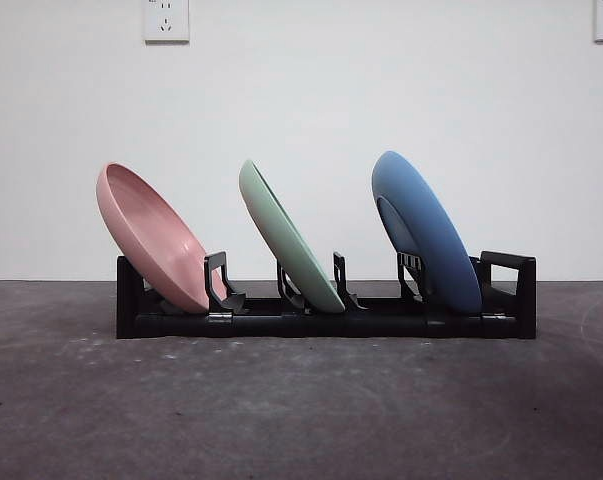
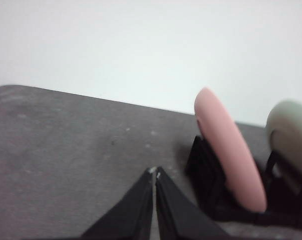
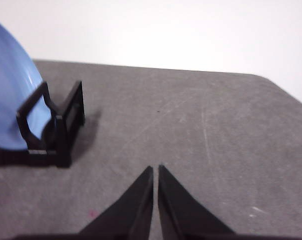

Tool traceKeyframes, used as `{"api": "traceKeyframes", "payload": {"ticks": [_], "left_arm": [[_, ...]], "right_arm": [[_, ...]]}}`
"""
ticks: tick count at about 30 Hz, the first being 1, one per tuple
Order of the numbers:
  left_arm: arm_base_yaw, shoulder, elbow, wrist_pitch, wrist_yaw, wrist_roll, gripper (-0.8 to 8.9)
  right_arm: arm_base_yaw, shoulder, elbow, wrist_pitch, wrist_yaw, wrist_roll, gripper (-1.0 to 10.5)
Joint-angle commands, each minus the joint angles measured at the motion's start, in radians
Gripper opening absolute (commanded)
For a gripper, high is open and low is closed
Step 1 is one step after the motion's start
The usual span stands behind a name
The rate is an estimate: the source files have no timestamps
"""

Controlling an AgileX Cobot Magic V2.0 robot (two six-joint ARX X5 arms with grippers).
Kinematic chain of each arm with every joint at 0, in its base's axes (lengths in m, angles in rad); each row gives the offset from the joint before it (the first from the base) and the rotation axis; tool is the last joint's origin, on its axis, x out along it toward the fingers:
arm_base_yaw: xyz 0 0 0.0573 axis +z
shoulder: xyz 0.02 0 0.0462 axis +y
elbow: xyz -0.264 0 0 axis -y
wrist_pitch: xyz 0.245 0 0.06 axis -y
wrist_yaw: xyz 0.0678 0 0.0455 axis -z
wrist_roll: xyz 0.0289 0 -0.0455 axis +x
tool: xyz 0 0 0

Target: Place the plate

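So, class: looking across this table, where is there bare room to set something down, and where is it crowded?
Bare grey tabletop runs along the whole front of the black plastic plate rack and past both its ends. The rack itself is crowded: the pink plate, green plate and blue plate lean in its slots with narrow gaps between them.

Pink plate (image 1: 151, 235); green plate (image 1: 286, 240); blue plate (image 1: 431, 230); black rack (image 1: 326, 322).
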Motion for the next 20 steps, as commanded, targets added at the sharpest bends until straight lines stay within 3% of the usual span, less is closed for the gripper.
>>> {"api": "traceKeyframes", "payload": {"ticks": [1,5,10,14,17,20], "left_arm": [[0.001,-0.001,-0.018,0.021,0.000,-0.075,0.07],[0.001,-0.001,-0.018,0.103,0.007,-0.076,0.07],[0.000,-0.001,-0.015,0.244,0.015,-0.129,0.07],[0.000,-0.001,0.021,0.269,0.019,-0.150,0.07],[0.000,0.003,0.104,0.148,0.030,-0.214,0.08],[0.000,0.033,0.226,-0.071,0.041,-0.217,0.09]], "right_arm": [[0.000,-0.001,-0.004,0.045,-0.003,0.109,0.1],[0.000,-0.001,-0.003,0.146,-0.051,0.145,0.1],[0.000,-0.001,0.003,0.295,-0.084,0.269,0.1],[0.000,0.000,0.077,0.204,-0.106,0.322,0.1],[0.000,0.012,0.180,0.031,-0.111,0.320,0.1],[0.000,0.047,0.277,-0.084,-0.127,0.303,0.1]]}}
